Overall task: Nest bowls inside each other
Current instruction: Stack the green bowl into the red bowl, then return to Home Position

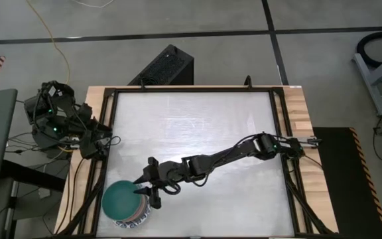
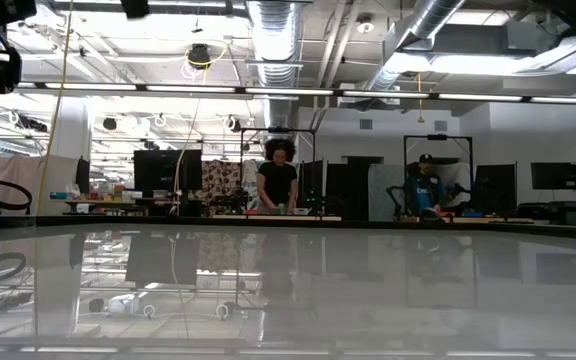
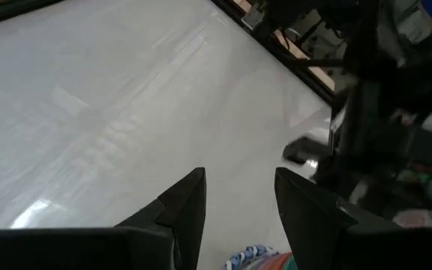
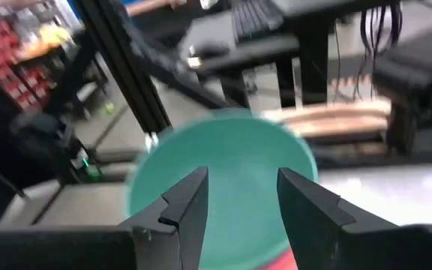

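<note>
A stack of nested bowls (image 1: 130, 214) stands near the table's near left corner. A dark green bowl (image 1: 120, 198) (image 4: 231, 172) lies on top, and a white bowl with a blue-patterned rim (image 1: 121, 224) (image 3: 250, 257) is at the bottom. My right gripper (image 1: 140, 187) (image 4: 242, 206) reaches in from the right. It is open, and its fingers stand at the green bowl's right rim. My left gripper (image 1: 111, 141) (image 3: 238, 202) waits open at the table's left edge, well beyond the stack, with nothing between its fingers. The low view shows no bowl. My right gripper comes at the green bowl's right rim (image 1: 136, 192) nearly level, from the table's right. Its two fingers are spread in front of the bowl's hollow (image 4: 238, 150). I cannot tell whether they touch the rim.
A black frame (image 1: 280, 133) runs round the table top (image 1: 197, 126), which is bare across its middle and far side. A black box (image 1: 168, 66) sits beyond the far edge. My right arm (image 3: 373, 135) crosses the near half. People (image 2: 278, 180) are in the room behind.
</note>
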Controlling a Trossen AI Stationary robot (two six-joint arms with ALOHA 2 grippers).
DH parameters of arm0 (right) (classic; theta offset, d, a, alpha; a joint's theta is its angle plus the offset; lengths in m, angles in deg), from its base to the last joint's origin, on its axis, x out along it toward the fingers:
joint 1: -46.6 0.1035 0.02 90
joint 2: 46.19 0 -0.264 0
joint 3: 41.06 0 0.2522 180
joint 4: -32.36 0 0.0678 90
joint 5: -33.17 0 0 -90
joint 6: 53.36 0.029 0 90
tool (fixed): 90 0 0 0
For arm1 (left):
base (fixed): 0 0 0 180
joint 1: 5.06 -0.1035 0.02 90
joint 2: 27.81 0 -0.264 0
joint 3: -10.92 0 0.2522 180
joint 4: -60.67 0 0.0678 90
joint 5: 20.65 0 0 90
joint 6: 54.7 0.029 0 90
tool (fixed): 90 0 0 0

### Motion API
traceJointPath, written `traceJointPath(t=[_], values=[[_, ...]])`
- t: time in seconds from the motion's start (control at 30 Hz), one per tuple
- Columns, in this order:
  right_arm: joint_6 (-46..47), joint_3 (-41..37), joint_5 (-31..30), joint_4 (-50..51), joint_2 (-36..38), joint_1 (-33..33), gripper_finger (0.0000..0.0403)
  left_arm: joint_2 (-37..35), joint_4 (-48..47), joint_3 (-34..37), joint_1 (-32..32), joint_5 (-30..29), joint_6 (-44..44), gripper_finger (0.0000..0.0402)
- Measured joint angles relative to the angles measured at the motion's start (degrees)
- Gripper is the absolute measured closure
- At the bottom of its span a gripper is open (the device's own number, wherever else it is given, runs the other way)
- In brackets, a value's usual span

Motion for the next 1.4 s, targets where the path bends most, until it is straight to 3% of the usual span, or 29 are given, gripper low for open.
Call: traceJointPath(t=[0.4,0.83,1.4], values=[[-2.4,0.1,0.2,-0.4,0.1,2.7,0.0223,4.3,-0.3,0.0,0.0,12.5,5.4,0.0253],[-7.8,0.0,0.6,-3.5,-2.9,2.9,0.0223,7.7,-1.3,0.0,0.0,8.2,4.4,0.0253],[-7.3,0.0,-0.5,-4.9,-4.8,3.9,0.0223,7.9,-1.7,0.0,0.0,4.7,-0.4,0.0253]])
